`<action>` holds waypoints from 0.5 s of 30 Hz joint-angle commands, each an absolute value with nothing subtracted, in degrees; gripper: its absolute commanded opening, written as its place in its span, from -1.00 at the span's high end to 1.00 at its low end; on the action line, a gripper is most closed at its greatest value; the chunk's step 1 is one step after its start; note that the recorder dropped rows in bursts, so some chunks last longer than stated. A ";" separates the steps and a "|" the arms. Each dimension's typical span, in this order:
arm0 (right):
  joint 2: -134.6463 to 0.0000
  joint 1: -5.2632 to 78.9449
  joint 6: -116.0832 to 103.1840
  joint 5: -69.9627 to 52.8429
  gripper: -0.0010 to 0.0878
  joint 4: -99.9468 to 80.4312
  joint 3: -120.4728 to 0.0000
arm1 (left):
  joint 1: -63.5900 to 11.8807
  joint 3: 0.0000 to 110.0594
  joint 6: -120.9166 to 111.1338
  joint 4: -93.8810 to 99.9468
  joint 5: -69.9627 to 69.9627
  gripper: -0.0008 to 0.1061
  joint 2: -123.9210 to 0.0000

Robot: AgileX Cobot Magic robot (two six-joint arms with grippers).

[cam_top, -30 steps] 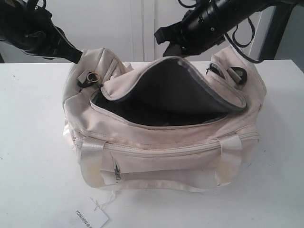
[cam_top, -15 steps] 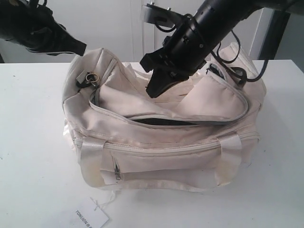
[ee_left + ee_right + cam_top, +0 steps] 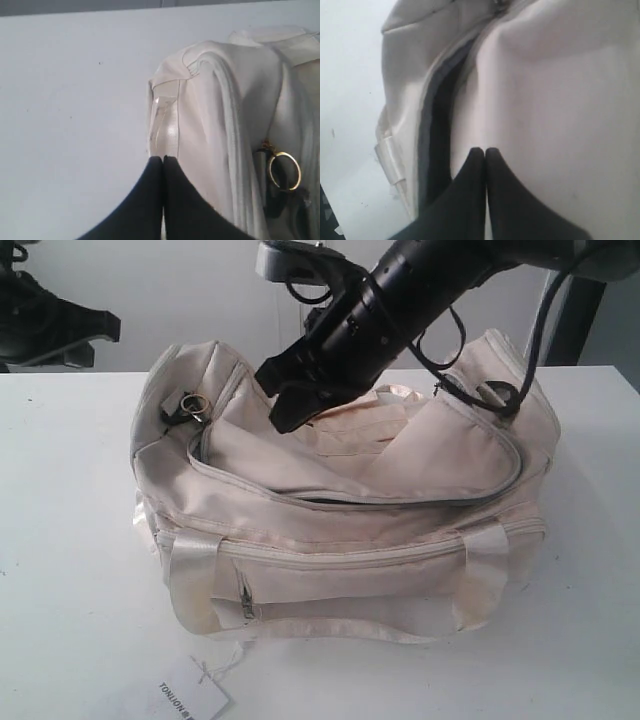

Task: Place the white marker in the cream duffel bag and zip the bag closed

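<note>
The cream duffel bag [image 3: 340, 540] stands mid-table with its top flap [image 3: 420, 455] folded down, leaving a thin dark gap [image 3: 400, 502] along the grey zipper. My right gripper [image 3: 285, 418] is shut and empty, its tips just over the flap near the bag's left end; in the right wrist view the right gripper [image 3: 484, 150] sits on cream fabric beside the dark opening [image 3: 437, 130]. My left gripper [image 3: 113, 328] is shut and empty, held off the bag's left end; the left gripper [image 3: 163, 158] points at a satin handle [image 3: 165, 125]. The white marker is out of view.
A white paper tag [image 3: 190, 702] with printed text lies at the table's front edge. A gold ring [image 3: 195, 403] hangs at the bag's left end, and a black strap ring [image 3: 503, 398] sits at its right end. White table [image 3: 70, 540] surrounds the bag.
The flap has dropped from wide open to nearly flat. My right gripper swept left and down across it. My left gripper drew back to the left, away from the bag.
</note>
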State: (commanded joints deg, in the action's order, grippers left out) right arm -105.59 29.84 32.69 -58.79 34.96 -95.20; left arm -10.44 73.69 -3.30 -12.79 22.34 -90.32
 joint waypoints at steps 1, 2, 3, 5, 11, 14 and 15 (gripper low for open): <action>-105.59 30.43 31.97 -57.62 0.98 34.96 -95.20 | -10.44 73.69 -3.30 -13.89 22.34 0.91 -90.98; -105.59 31.13 30.37 -55.72 0.98 34.85 -95.20 | -10.44 73.69 -3.20 -16.91 22.24 0.68 -91.95; -105.59 31.43 29.74 -54.69 0.98 34.41 -95.20 | -10.44 73.69 -2.95 -18.21 22.13 0.52 -92.06; -105.59 31.53 29.31 -53.63 0.98 34.09 -95.20 | -10.44 73.69 -2.60 -20.04 22.13 0.08 -92.58; -105.59 31.53 27.93 -53.63 0.98 31.37 -95.20 | -10.44 73.69 3.23 -30.37 21.91 -0.07 -92.67; -105.59 31.53 27.93 -53.63 0.98 31.37 -95.20 | -10.44 73.69 12.54 -40.11 22.41 -0.07 -92.67; -105.59 31.53 27.93 -53.63 0.98 31.37 -95.20 | -10.44 73.69 15.00 -42.28 22.29 -0.07 -92.67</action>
State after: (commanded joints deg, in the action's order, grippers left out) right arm -105.59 31.53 27.93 -53.63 31.37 -95.20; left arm -10.44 73.69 15.00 -42.28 22.29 -92.67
